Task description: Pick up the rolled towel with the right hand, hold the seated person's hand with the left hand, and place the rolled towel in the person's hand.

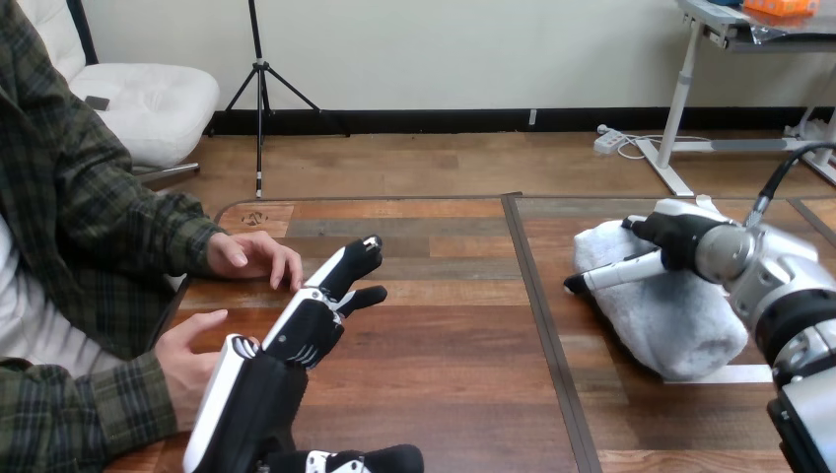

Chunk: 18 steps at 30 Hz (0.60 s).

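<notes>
A grey-white rolled towel (pixel 680 320) lies on the table at the right. My right hand (pixel 680 241) sits over its far left end, the thumb along the near side and the fingers over the top, spread wide open. My left hand (pixel 311 325) is raised over the table's left half, open, with straight fingers pointing up and right. One of the person's hands (pixel 189 357) is close against the left side of my left hand; I cannot tell if they touch. The person's other hand (pixel 251 256) rests flat on the table, just left of my left fingertips.
The wooden table (pixel 444 335) has a dark seam (pixel 540 296) running front to back between the two hands. The person's sleeved forearms come in from the left edge. A light strip (pixel 725 374) lies under the towel's near end.
</notes>
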### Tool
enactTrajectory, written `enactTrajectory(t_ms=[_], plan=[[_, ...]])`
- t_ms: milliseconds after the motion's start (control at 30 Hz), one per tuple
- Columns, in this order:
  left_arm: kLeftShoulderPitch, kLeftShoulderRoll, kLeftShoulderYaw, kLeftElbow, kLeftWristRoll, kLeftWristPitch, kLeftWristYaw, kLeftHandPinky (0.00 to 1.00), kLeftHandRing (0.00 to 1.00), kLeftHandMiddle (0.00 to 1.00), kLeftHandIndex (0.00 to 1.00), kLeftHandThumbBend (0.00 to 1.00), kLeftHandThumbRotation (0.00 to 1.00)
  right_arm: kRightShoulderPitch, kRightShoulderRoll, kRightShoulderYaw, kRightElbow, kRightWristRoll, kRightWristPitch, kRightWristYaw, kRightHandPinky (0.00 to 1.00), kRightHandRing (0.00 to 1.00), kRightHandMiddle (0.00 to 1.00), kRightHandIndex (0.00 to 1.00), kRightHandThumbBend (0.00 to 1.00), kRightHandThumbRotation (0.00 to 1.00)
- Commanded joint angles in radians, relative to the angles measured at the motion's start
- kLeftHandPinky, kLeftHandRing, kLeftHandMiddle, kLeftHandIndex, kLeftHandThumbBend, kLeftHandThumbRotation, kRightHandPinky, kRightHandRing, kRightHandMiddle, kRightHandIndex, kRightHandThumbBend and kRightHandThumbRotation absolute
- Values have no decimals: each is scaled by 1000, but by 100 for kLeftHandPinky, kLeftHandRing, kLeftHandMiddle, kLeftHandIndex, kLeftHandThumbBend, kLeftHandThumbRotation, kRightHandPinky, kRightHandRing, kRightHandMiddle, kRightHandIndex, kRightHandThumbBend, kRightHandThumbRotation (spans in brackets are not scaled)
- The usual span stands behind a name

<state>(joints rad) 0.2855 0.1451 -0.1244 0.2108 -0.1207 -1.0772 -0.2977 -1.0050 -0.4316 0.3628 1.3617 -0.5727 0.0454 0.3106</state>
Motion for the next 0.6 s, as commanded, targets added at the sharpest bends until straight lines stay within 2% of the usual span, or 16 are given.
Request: enactTrajectory(t_ms=[0, 133, 233, 333, 567], plan=[[-19, 8, 5, -62, -26, -29, 4, 80, 91, 92, 88, 100, 47, 24, 37, -30, 16, 31, -4, -4, 80, 95, 99, 98, 100, 52], [-15, 7, 22, -68, -6, -44, 13, 79, 90, 92, 88, 100, 48, 34, 45, -34, 15, 38, -4, -2, 78, 93, 98, 95, 100, 45], [-15, 9, 26, -74, -6, -52, 15, 78, 89, 92, 88, 100, 49, 41, 50, -22, 13, 28, -12, -2, 75, 91, 97, 94, 100, 43], [-13, 15, 26, -82, -13, -53, 12, 78, 89, 92, 88, 100, 50, 47, 60, -37, 11, 45, -5, 1, 73, 89, 94, 92, 100, 40], [-22, 23, 12, -101, -54, -57, 3, 76, 87, 91, 87, 100, 49, 64, 73, -30, 3, 46, -35, 15, 64, 81, 87, 86, 100, 30]])
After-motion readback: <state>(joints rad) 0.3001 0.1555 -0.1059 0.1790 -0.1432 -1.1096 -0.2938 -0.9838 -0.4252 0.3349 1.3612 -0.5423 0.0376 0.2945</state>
